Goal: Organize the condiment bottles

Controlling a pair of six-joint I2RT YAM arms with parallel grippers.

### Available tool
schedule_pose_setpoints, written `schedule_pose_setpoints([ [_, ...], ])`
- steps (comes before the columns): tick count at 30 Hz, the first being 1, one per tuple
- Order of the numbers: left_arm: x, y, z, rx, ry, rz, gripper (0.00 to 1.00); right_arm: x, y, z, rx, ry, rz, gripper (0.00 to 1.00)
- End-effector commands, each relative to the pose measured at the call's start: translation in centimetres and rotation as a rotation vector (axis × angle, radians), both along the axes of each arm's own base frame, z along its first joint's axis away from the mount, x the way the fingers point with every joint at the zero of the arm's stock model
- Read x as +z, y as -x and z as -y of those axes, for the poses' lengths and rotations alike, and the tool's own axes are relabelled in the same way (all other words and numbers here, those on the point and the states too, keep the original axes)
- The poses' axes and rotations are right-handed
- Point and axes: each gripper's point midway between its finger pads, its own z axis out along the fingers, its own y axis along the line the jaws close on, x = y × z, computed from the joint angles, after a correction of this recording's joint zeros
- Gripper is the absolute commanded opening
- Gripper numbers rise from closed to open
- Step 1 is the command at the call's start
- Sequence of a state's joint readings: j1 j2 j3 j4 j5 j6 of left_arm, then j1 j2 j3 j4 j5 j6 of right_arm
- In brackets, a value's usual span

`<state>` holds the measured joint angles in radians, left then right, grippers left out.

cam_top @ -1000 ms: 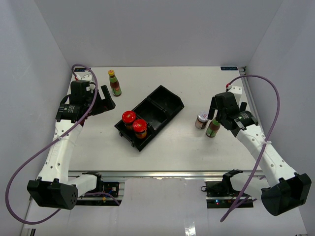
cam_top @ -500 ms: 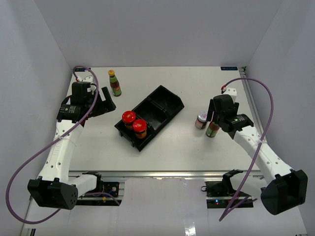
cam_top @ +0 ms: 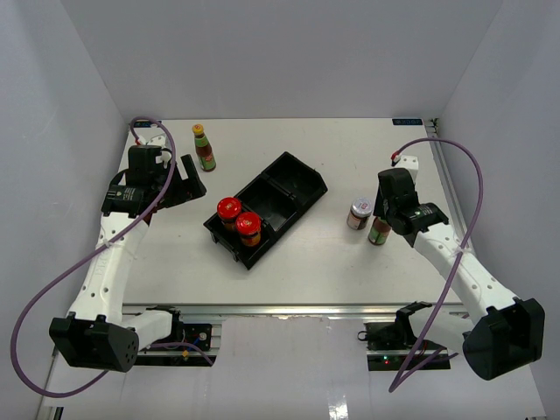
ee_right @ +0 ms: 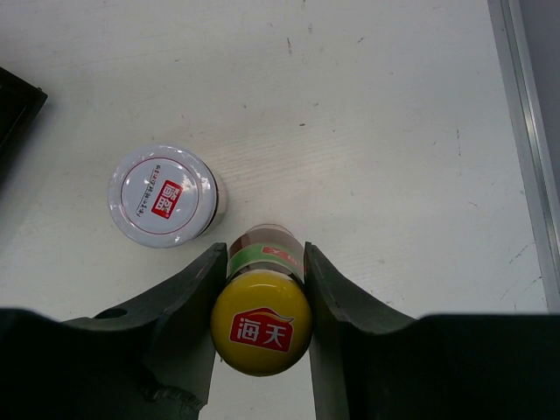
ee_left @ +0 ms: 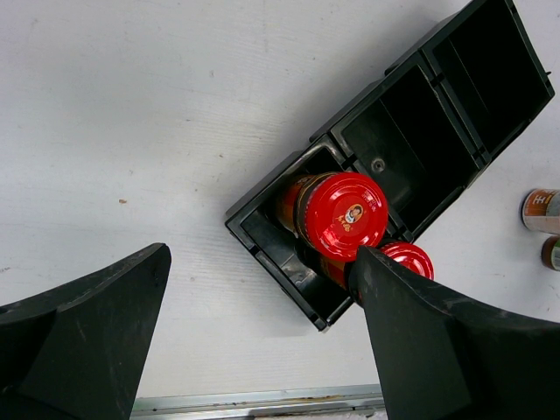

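right gripper [ee_right: 264, 261] clenched on yellow-capped bottle [ee_right: 261, 325], bottom centre of wrist view; white-lidded jar [ee_right: 163, 195] just upper left. left gripper [ee_left: 261, 271] spread wide, empty; two red-lidded jars [ee_left: 341, 214] in black tray [ee_left: 411, 131], frame centre.

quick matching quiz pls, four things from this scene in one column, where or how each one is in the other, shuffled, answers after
1 white-lidded jar
2 red-lidded jars
3 yellow-capped bottle on the right
4 left gripper

a inside the black tray
b open, holding nothing
c standing free on the table
d clamped in the right gripper

Pairs: 1-c, 2-a, 3-d, 4-b
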<state>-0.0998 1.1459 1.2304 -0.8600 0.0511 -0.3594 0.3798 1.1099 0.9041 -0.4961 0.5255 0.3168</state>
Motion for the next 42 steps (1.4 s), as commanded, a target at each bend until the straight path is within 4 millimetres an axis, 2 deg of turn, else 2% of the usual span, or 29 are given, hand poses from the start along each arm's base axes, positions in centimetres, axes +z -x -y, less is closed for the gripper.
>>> schedule_pose_setpoints([
  [1, 1.6, -0.4, 0.1, 0.001, 0.018, 0.042, 0.98, 2.3, -0.1, 1.3, -0.037, 0.053, 0.029, 0.08],
  [5, 1.6, -0.5, 0.2, -0.002, 0.020, 0.043, 0.98, 4.8, 0.1, 1.6, -0.041, 0.054, 0.056, 0.08],
  [8, 1.8, -0.8, 0.2, 0.000, 0.020, 0.050, 0.98, 7.8, 0.2, 1.3, -0.015, 0.034, 0.104, 0.08],
  [10, 1.7, -1.2, 0.2, -0.001, 0.022, 0.049, 0.98, 10.8, 0.2, 1.1, 0.002, 0.019, 0.146, 0.08],
  [12, 1.9, -1.6, 0.4, -0.002, 0.030, 0.055, 0.98, 12.3, 0.1, 0.9, 0.019, 0.012, 0.165, 0.08],
  [17, 2.6, -3.4, 1.0, -0.007, 0.057, 0.084, 0.98, 17.4, -1.2, -1.3, 0.131, -0.044, 0.246, 0.08],
  [20, 3.0, -4.3, 0.9, 0.004, 0.059, 0.095, 0.98, 19.2, -2.3, -2.9, 0.193, -0.063, 0.254, 0.08],
  [26, 3.7, -6.5, 0.5, 0.032, 0.039, 0.108, 0.98, 22.8, -5.5, -8.2, 0.366, -0.129, 0.334, 0.08],
  [30, 3.7, -7.9, -0.2, 0.055, 0.007, 0.103, 0.98, 22.8, -7.6, -11.2, 0.426, -0.148, 0.355, 0.08],
  [33, 3.7, -9.1, -0.9, 0.072, -0.021, 0.102, 0.98, 21.3, -9.3, -14.0, 0.483, -0.147, 0.340, 0.08],
  [37, 4.0, -11.1, -2.2, 0.124, -0.048, 0.107, 0.98, 20.4, -11.0, -17.2, 0.546, -0.164, 0.366, 0.08],
  [42, 4.9, -12.8, -2.0, 0.117, -0.033, 0.165, 0.98, 19.4, -13.1, -19.9, 0.604, -0.186, 0.385, 0.08],
])
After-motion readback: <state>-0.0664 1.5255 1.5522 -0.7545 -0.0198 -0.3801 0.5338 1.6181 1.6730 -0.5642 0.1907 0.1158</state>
